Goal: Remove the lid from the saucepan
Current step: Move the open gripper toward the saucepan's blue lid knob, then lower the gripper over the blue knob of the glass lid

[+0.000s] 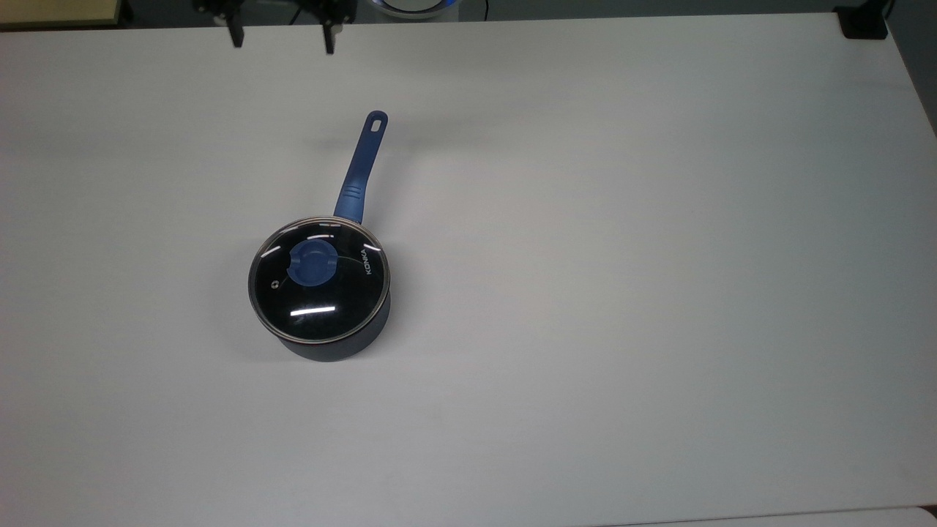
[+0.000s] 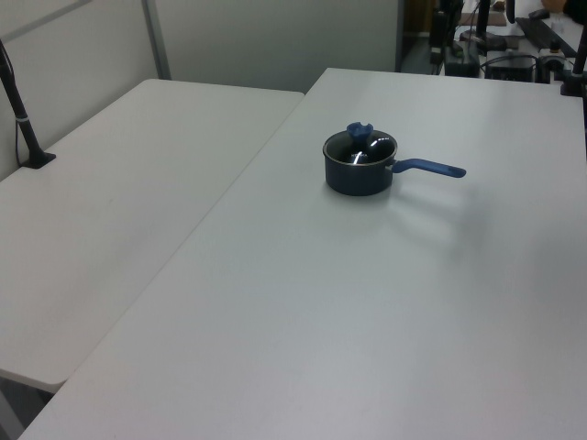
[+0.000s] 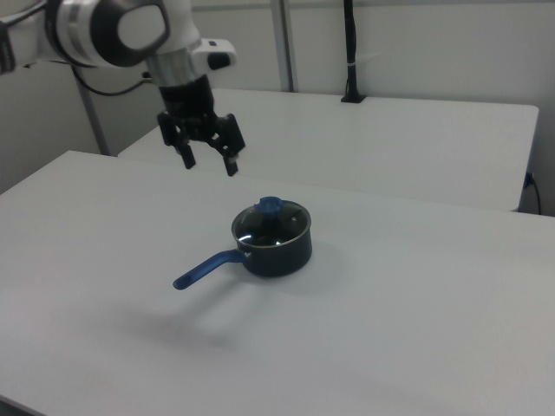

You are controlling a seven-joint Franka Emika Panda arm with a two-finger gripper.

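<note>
I work in what looks like a lab or test room — plain white surfaces [image 3: 416,347] pushed edge to edge, bare pale partition walls [image 3: 416,52] behind my end effector [image 3: 208,160], with metal posts [image 3: 284,43] between the panels. A black pole with cabling [image 3: 350,52] stands clamped on the neighbouring white surface [image 3: 390,139] beyond my end effector. Past the far edge in the left view sits a cluster of dark equipment and cables [image 2: 495,41] — no home furnishings, only bench gear.
</note>
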